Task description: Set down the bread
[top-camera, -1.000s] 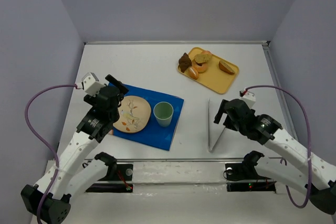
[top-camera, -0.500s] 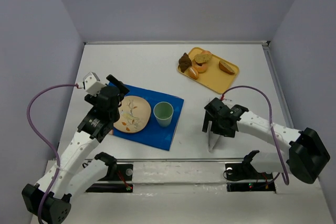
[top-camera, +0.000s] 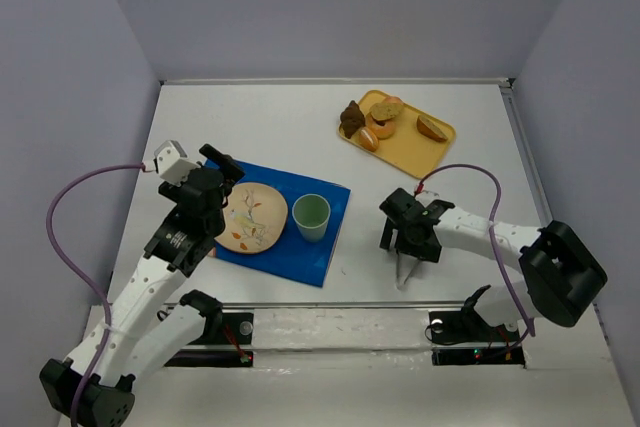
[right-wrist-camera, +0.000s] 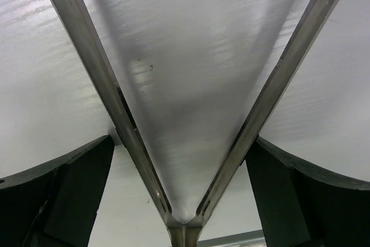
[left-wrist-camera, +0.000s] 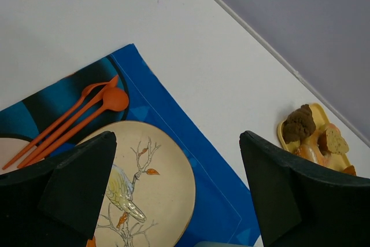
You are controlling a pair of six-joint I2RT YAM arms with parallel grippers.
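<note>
Several bread pieces (top-camera: 385, 117) lie on the yellow tray (top-camera: 441, 153) at the back right; the left wrist view catches them at its right edge (left-wrist-camera: 300, 123). Metal tongs (top-camera: 402, 270) lie on the table in a V. My right gripper (top-camera: 408, 239) is down over them, open, one finger outside each tong arm (right-wrist-camera: 98, 67), near the hinge (right-wrist-camera: 184, 143). Whether the fingers touch the arms is unclear. My left gripper (top-camera: 220, 163) hangs open and empty over the far edge of the bird-patterned plate (top-camera: 250, 217), its fingers wide apart (left-wrist-camera: 178, 137).
The plate (left-wrist-camera: 144, 183) and a pale green cup (top-camera: 311, 215) sit on a blue mat (top-camera: 300, 259). Orange cutlery (left-wrist-camera: 87, 108) lies on the mat left of the plate. Walls enclose the table on three sides.
My right arm has swung left and come down over the tongs, which now sit between its open fingers. The left arm has barely moved.
</note>
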